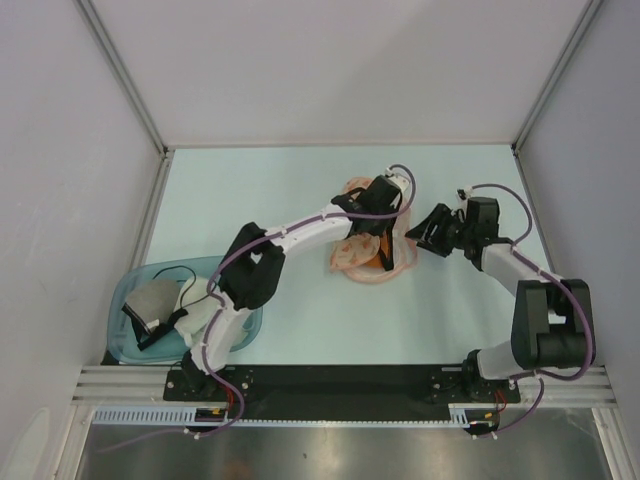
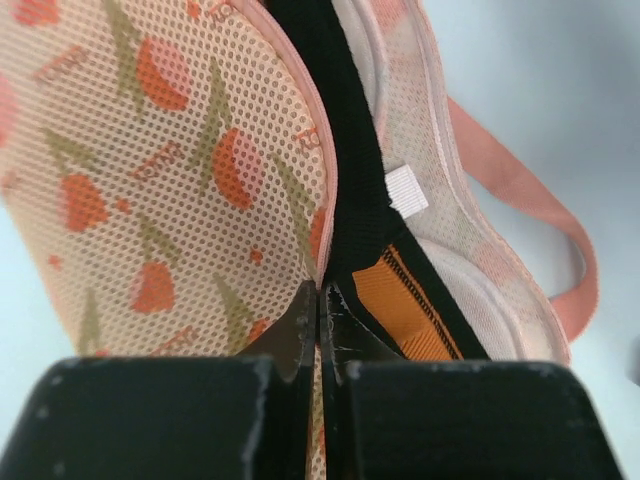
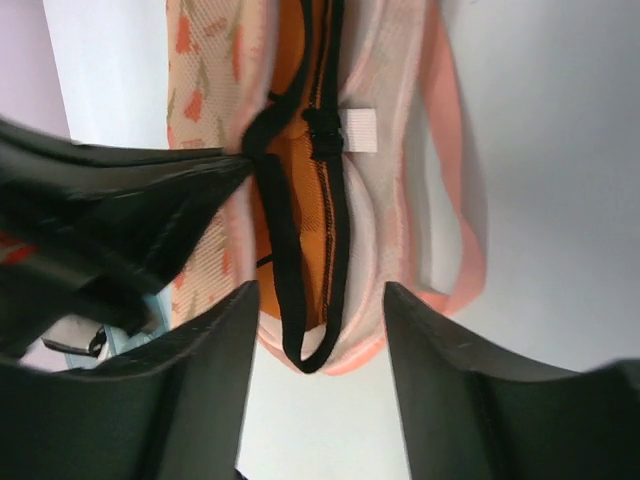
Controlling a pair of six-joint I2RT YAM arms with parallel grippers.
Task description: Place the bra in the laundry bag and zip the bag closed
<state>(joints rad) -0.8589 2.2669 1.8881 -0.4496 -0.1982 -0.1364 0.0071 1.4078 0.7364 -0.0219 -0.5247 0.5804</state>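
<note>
Left pincer [image 2: 318,300] pinched shut on laundry bag [image 2: 190,170] flap rim, mid-worktop [image 1: 250,200]. Bra [image 2: 410,310] inside, black strap [image 3: 285,260] looping at the mouth. Right pincer [image 3: 318,320] open, just beside. Next: tuck strap, then zip.

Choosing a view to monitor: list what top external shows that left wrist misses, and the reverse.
Only top external: the teal tub, and the right hand open beside the laundry bag. Only left wrist: the left hand pinched shut on the bag's printed flap, and a white tab. Both: the bag with the orange bra inside.
</note>
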